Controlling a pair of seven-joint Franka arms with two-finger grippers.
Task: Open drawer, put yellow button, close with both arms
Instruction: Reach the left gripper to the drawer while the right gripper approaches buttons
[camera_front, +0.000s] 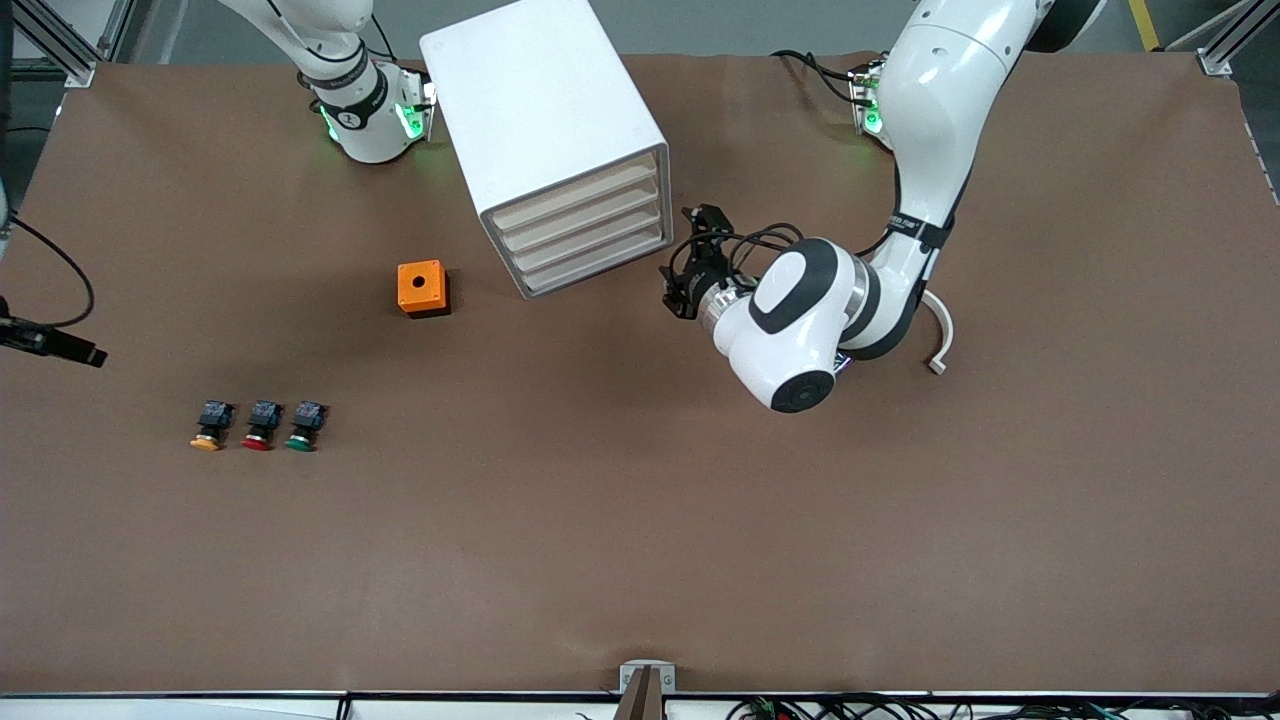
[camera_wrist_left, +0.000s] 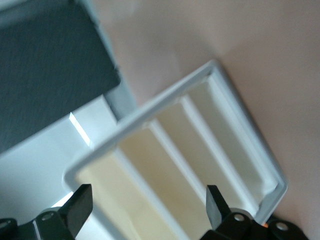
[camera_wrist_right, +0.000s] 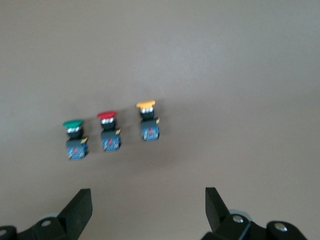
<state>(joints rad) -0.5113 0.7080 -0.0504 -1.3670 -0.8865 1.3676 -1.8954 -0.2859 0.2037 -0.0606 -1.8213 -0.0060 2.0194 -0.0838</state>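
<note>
The white cabinet (camera_front: 545, 110) stands near the robots' bases with all four drawers pushed in. The uppermost drawer (camera_front: 578, 196) faces my left gripper (camera_front: 690, 275), which hovers open just in front of it, apart from it. In the left wrist view that drawer (camera_wrist_left: 117, 192) lies between the open fingers of the left gripper (camera_wrist_left: 148, 210). The yellow button (camera_front: 207, 430) lies on the table toward the right arm's end. My right gripper (camera_wrist_right: 148, 210) hangs open high over the table with the yellow button (camera_wrist_right: 146, 116) in its view. It shows in part at the left edge of the front view.
A red button (camera_front: 260, 427) and a green button (camera_front: 302, 427) lie in a row beside the yellow one. An orange box (camera_front: 422, 288) with a round hole sits beside the cabinet. My right gripper (camera_front: 50, 342) pokes in at the table's edge at the right arm's end.
</note>
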